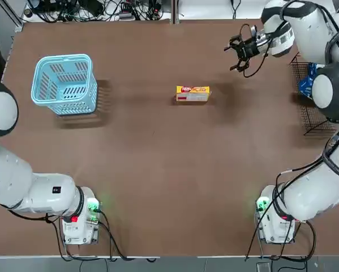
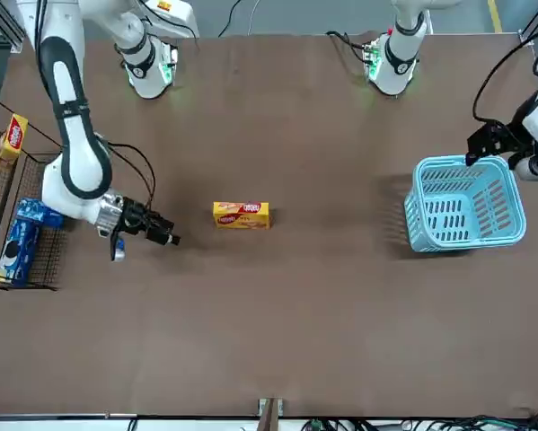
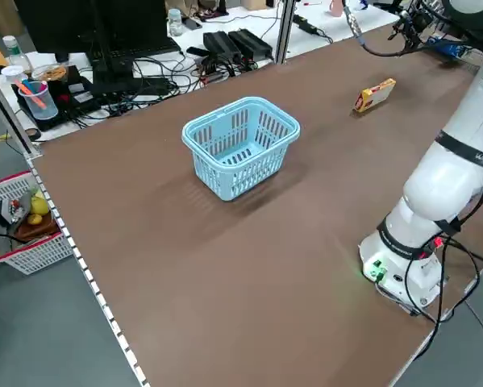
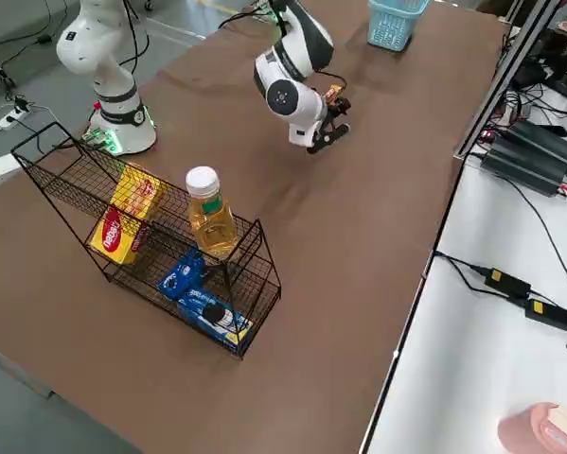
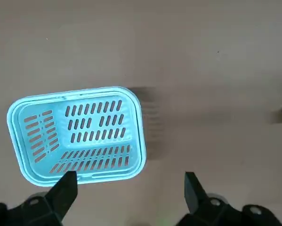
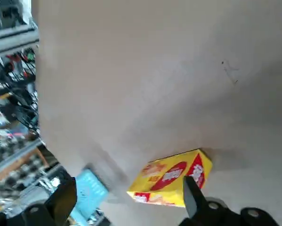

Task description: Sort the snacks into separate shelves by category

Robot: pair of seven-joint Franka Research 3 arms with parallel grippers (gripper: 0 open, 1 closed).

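One yellow-orange snack box [image 1: 192, 93] with a red logo lies alone mid-table, also visible in the front view [image 2: 242, 215]. My right gripper [image 1: 237, 54] hovers open and empty beyond it, toward the far right; its wrist view shows the box [image 6: 171, 179] close ahead of the fingers. The black wire shelves [image 4: 75, 180] stand at the table's right edge. They hold yellow boxes [image 4: 122, 222] at one end and blue packets [image 4: 203, 303] at the other. My left gripper [image 2: 489, 144] hangs open and empty above the blue basket [image 5: 77, 134].
The light blue slotted basket [image 1: 64, 84] stands empty at the far left. A bottle of yellow drink [image 4: 210, 213] stands in the rack between the snacks. Cables and equipment lie past the table's far edge. Both arm bases sit at the near edge.
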